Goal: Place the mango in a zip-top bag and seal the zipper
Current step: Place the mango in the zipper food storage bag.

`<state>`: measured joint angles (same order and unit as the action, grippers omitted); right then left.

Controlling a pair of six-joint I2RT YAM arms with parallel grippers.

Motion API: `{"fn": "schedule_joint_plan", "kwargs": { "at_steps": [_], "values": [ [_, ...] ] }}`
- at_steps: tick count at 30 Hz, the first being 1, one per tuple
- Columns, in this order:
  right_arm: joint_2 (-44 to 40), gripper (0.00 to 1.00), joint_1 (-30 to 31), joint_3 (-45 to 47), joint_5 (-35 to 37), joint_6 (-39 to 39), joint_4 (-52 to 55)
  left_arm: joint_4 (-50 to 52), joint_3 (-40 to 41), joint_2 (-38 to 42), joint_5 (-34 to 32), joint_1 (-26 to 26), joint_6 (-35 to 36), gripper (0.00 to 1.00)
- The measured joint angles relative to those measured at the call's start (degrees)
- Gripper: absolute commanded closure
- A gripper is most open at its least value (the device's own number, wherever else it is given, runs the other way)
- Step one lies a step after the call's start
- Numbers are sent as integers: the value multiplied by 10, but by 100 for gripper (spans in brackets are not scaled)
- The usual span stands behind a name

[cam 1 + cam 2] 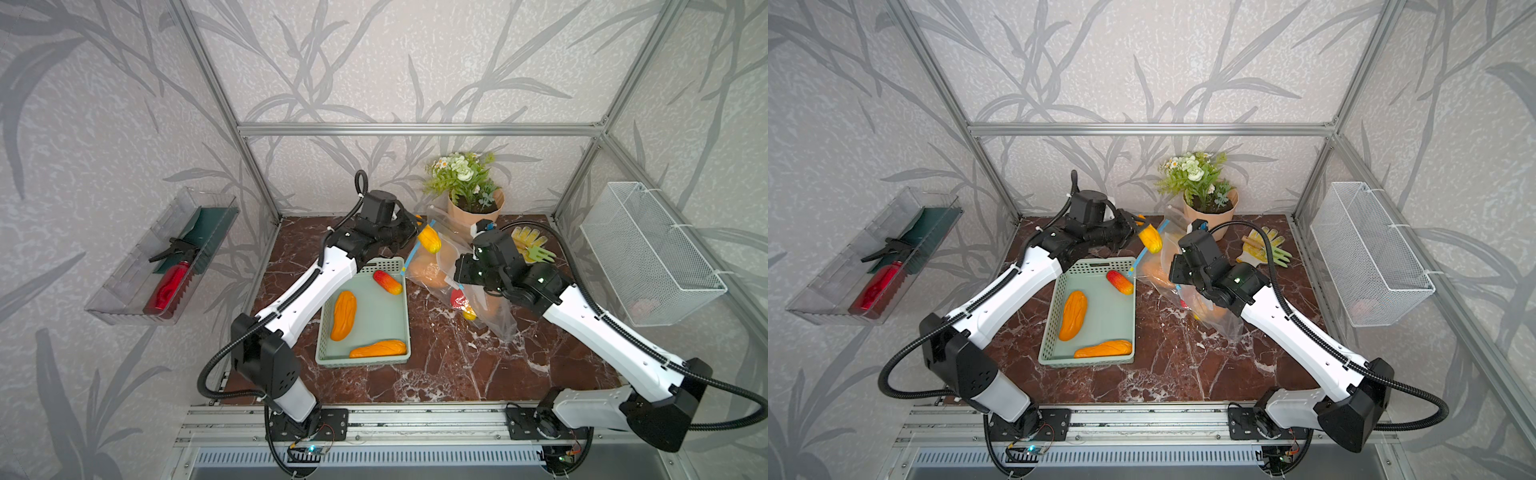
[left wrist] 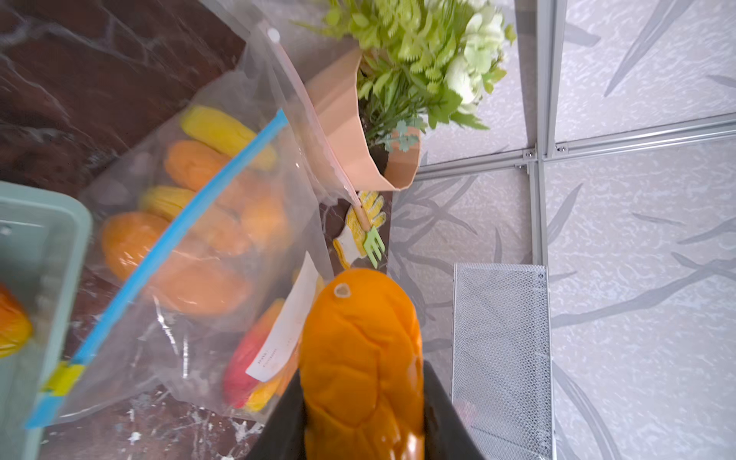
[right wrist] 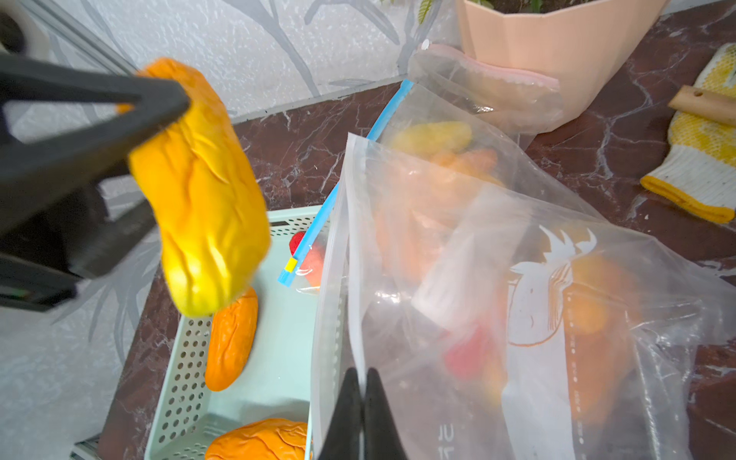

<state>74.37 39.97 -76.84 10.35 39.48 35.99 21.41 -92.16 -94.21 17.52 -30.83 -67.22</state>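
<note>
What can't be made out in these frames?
- White printed label in the crinkly transparent zip-top bag: text too small, left wrist view.
- Pinkish object in the white wire-mesh basket: blurred behind the mesh, both top views.
- Right pincer tips: hidden below its own black wrist, both top views.
</note>
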Motion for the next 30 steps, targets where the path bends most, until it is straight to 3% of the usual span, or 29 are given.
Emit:
{"fn": "schedule_joint_plan", "kwargs": {
  "at_steps": [11,21,23,28,30],
  "values": [
    [-10,100,-16,4,-22,24,-2,-26,0,-56,17,-41,-32,86],
    [-10,100,-17,4,-23,27,-2,50,-34,-82,39,-78,42,89],
    [-10,100,-20,4,-23,26,-2,73,-35,-82,45,-86,62,79],
    [-10,100,-32,4,-30,23,-9,116,-36,-82,61,-96,98,43],
    [-10,100,-33,4,-35,20,-14,127,-41,-82,61,-94,104,36]
  ]
}}
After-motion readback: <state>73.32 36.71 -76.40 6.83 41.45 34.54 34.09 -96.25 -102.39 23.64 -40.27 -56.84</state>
